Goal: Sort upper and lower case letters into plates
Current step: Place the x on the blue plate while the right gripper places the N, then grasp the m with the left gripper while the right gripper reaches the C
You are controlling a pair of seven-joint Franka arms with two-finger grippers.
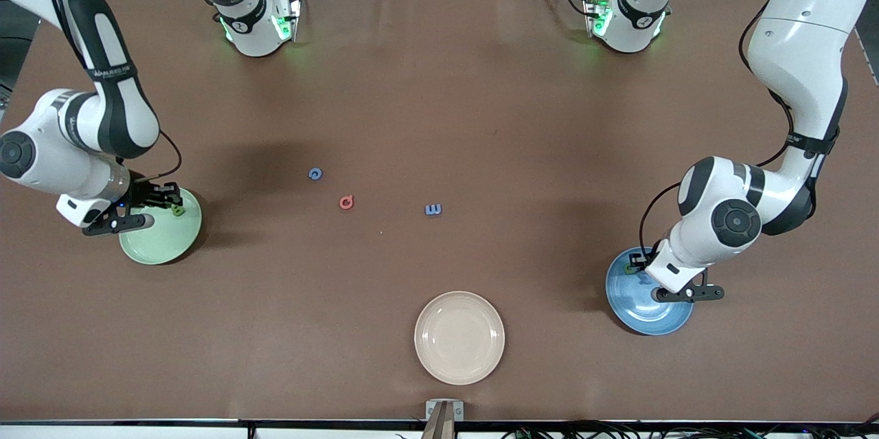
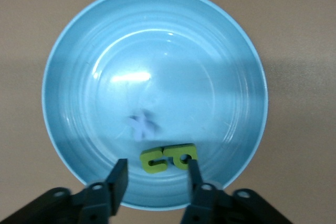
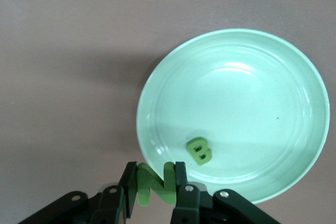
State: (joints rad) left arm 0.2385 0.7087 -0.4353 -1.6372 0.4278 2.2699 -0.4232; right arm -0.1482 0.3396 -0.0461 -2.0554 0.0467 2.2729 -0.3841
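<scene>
My left gripper point(image 2: 156, 166) hangs open just above the blue plate point(image 2: 79, 51), near its rim. Two yellow-green letters point(image 2: 168, 159) lie side by side on that plate between the fingertips point(image 2: 119, 174). A pale blue letter point(image 2: 142, 125) rests closer to the plate's middle. My right gripper point(image 3: 154, 176) is shut on a green letter N point(image 3: 152, 184) over the rim of the mint green plate point(image 3: 294, 103), where a green B point(image 3: 199, 150) lies. On the bare table between the plates sit a blue letter point(image 1: 315, 174), a red letter point(image 1: 346, 203) and a blue E point(image 1: 432, 209).
A cream-beige plate point(image 1: 459, 337) with nothing on it sits near the table edge closest to the front camera. The mint plate point(image 1: 161, 240) is at the right arm's end and the blue plate point(image 1: 649, 308) at the left arm's end.
</scene>
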